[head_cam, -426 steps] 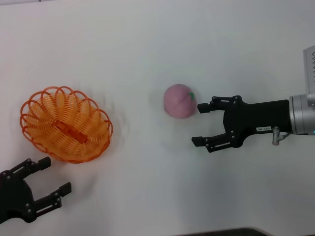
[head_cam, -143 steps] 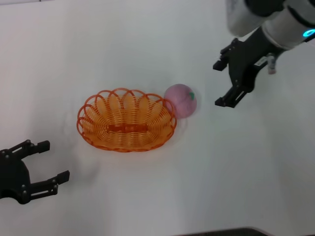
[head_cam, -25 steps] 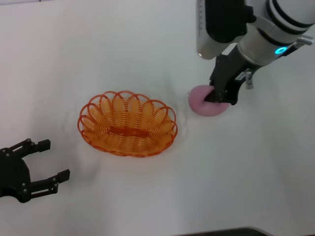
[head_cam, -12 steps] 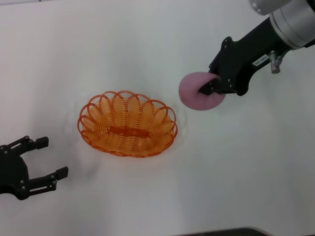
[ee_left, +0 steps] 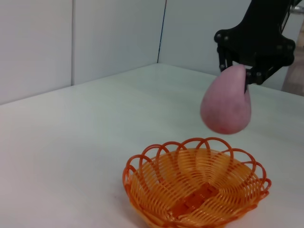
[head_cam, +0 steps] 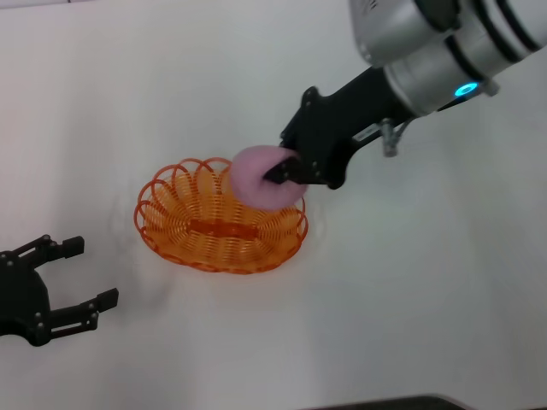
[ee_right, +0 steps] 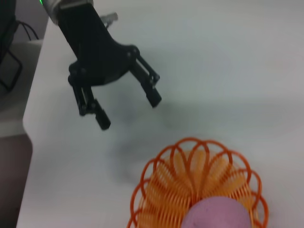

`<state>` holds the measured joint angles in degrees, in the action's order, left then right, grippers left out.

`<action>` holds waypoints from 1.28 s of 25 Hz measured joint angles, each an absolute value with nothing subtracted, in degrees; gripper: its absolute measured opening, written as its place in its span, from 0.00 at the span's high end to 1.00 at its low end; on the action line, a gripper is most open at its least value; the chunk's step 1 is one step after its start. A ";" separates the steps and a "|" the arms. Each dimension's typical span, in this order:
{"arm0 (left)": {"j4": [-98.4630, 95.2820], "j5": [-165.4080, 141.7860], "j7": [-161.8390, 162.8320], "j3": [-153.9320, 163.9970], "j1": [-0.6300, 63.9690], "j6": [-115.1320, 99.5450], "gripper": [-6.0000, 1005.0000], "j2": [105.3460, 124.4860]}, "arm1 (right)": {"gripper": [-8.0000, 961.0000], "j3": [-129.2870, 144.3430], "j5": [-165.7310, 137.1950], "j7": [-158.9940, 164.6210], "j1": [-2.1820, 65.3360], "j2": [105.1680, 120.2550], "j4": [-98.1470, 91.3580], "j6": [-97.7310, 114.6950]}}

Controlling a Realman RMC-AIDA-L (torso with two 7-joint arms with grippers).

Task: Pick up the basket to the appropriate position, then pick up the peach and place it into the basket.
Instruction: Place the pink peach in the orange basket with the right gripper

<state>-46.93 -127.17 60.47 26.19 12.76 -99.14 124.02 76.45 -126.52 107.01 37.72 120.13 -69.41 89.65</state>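
Observation:
The oval orange wire basket [head_cam: 205,231] sits on the white table left of centre; it also shows in the left wrist view [ee_left: 190,190] and the right wrist view [ee_right: 190,180]. My right gripper [head_cam: 286,171] is shut on the pink peach [head_cam: 261,181] and holds it in the air above the basket's right end. In the left wrist view the peach [ee_left: 227,102] hangs clear above the basket. In the right wrist view the peach [ee_right: 216,214] fills the lower edge. My left gripper [head_cam: 81,273] is open and empty near the table's front left, also seen in the right wrist view [ee_right: 126,109].
The white table [head_cam: 427,282] spreads around the basket. Its edge and a dark floor with cables show in the right wrist view [ee_right: 14,123]. White walls stand behind the table in the left wrist view [ee_left: 95,38].
My right gripper has carried the peach left, from the bare table to above the basket's right end. The basket has shifted right, and my left gripper has moved a little.

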 joint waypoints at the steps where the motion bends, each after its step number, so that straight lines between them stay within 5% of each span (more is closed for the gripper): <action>1: -46.94 -127.17 60.47 26.13 12.76 -99.14 0.12 124.02 | 0.91 77.36 -125.87 106.73 37.93 120.15 -68.62 88.39; 23: -47.02 -127.18 60.47 25.75 12.74 -99.42 0.12 124.02 | 0.79 88.23 -119.81 104.24 39.80 120.24 -56.52 73.38; 32: -47.02 -127.17 60.47 25.75 12.74 -99.48 0.12 124.01 | 0.59 88.25 -119.18 103.92 39.72 120.23 -56.02 73.00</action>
<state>-47.02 -127.17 60.47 25.75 12.74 -99.48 124.01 88.25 -119.18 103.92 39.72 120.23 -56.02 73.00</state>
